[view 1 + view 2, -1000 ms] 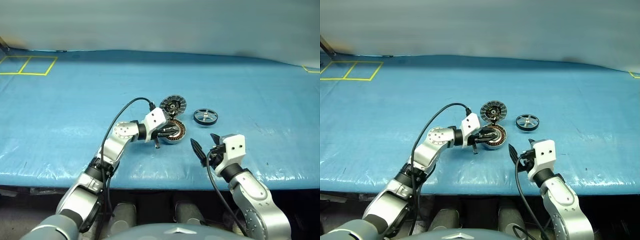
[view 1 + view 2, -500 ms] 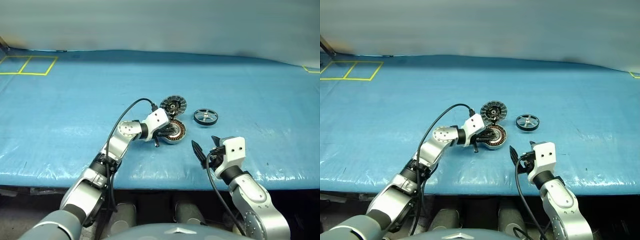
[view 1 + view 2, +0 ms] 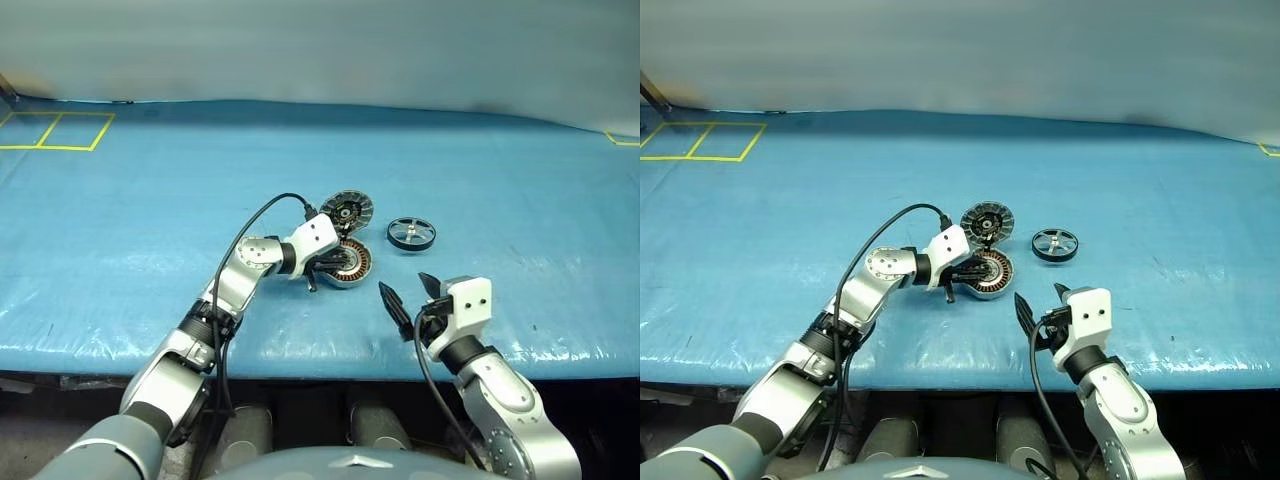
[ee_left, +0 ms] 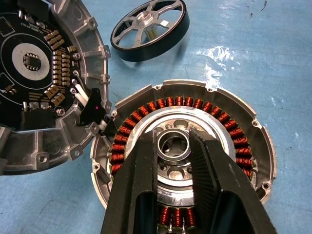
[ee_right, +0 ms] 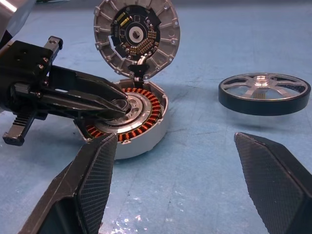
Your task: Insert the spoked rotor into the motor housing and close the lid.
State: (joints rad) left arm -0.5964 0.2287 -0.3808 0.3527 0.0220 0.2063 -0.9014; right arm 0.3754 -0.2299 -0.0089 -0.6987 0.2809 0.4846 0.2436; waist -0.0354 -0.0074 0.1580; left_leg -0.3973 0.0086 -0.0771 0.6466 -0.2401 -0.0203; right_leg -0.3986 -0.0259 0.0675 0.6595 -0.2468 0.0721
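A Unitree G1 works at a blue-covered table (image 3: 120, 220), where the rotor has not yet gone into the motor. The left gripper (image 4: 173, 146) reaches in over the motor housing (image 3: 347, 263), its two black fingers (image 4: 141, 170) drawn narrow and set either side of the raised central bearing ring amid the copper windings; they appear to pinch that ring, lowering it into the housing's centre. The lid (image 3: 346, 210), hinged at the housing's far edge, stands tilted open with its circuit board and dark centre showing. The spoked rotor (image 3: 411, 233) lies flat on the cloth to the housing's right, well apart from both grippers and untouched. The right gripper (image 3: 408, 293) hangs near the table's front edge, jaws spread wide and empty, pointing toward the gap between housing and rotor. By the look of things the step in hand is the setting of the small ring in the housing's centre, just before letting go. The next move would seem to fall to the right arm: reach forward to the rotor, close on its rim or hub, carry it over the windings, and wait for the left fingers to clear the bearing before seating it. Counted on the table: one housing, one lid, one rotor, one bearing ring, two grippers.
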